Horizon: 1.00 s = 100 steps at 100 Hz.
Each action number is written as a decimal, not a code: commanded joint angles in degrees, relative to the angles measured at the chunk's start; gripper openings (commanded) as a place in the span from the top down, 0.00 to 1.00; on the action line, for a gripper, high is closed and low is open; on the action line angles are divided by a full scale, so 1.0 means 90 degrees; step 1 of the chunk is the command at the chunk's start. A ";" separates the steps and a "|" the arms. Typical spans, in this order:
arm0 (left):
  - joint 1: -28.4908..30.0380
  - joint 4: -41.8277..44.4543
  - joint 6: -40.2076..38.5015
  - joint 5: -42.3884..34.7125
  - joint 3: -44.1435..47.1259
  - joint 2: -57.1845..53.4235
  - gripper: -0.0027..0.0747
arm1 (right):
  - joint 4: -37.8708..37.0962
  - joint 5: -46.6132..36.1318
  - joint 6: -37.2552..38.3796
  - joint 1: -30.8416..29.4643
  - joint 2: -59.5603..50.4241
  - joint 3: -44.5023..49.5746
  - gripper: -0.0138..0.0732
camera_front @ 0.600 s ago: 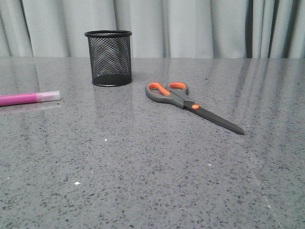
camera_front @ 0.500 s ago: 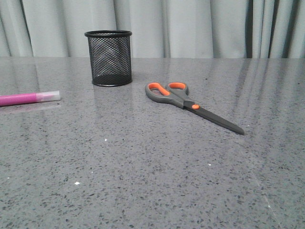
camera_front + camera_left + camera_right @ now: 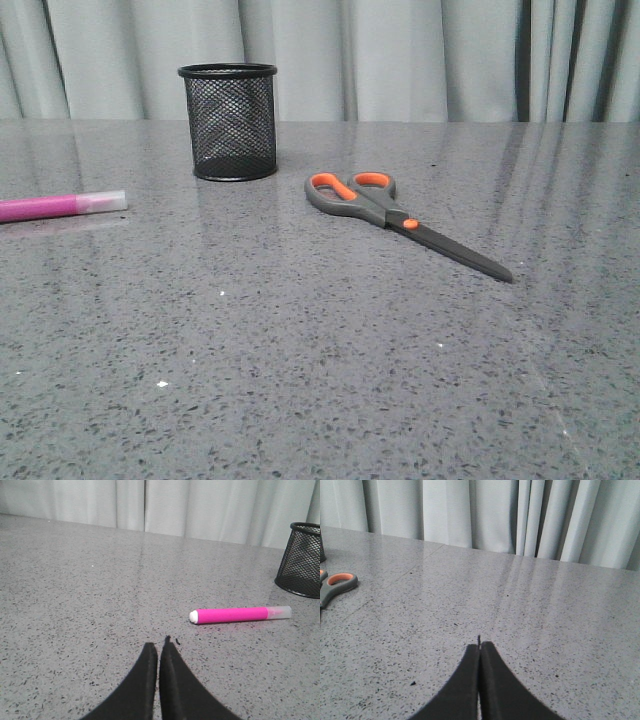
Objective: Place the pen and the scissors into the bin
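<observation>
The black mesh bin (image 3: 228, 122) stands upright at the back left of the grey table. The scissors (image 3: 400, 217) lie flat to its right, closed, orange handle loops toward the bin, blades pointing to the front right. The magenta pen (image 3: 62, 206) lies flat at the left edge, its whitish cap pointing right. In the left wrist view the pen (image 3: 240, 614) lies ahead of my left gripper (image 3: 158, 645), which is shut and empty; the bin (image 3: 301, 560) is beyond. My right gripper (image 3: 479, 645) is shut and empty; a scissors handle (image 3: 336, 586) shows at that view's edge.
Pale grey curtains (image 3: 400, 60) hang behind the table's far edge. The table (image 3: 300, 360) is speckled grey stone. Neither arm shows in the front view.
</observation>
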 commanded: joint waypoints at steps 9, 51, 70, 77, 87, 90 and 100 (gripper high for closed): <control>-0.0051 -0.0073 -0.0054 -0.0480 0.0153 -0.0171 0.99 | -0.0055 -0.0472 -0.0010 -0.0035 -0.0107 0.0114 0.92; -0.0051 -0.0073 -0.0054 -0.0480 0.0153 -0.0171 0.99 | -0.0055 -0.0481 -0.0010 -0.0035 -0.0107 0.0114 0.92; -0.0051 -0.0505 -0.0054 -0.0653 0.0153 -0.0171 0.99 | 0.0107 -0.0631 -0.0010 -0.0035 -0.0107 0.0114 0.92; -0.0051 -0.0727 -0.0054 -0.0777 0.0153 -0.0171 0.99 | 0.0218 -0.0749 -0.0010 -0.0035 -0.0107 0.0114 0.92; -0.0051 -0.1090 -0.0054 -0.0838 0.0153 -0.0171 0.99 | 0.0383 -0.0821 -0.0010 -0.0035 -0.0107 0.0114 0.92; -0.0051 -0.1138 -0.0054 -0.0838 0.0153 -0.0171 0.99 | 0.0519 -0.0850 -0.0010 -0.0035 -0.0107 0.0114 0.92; -0.0051 -0.1295 -0.0054 -0.0850 0.0153 -0.0171 0.99 | 0.1232 -0.0923 -0.0010 -0.0035 -0.0107 0.0114 0.92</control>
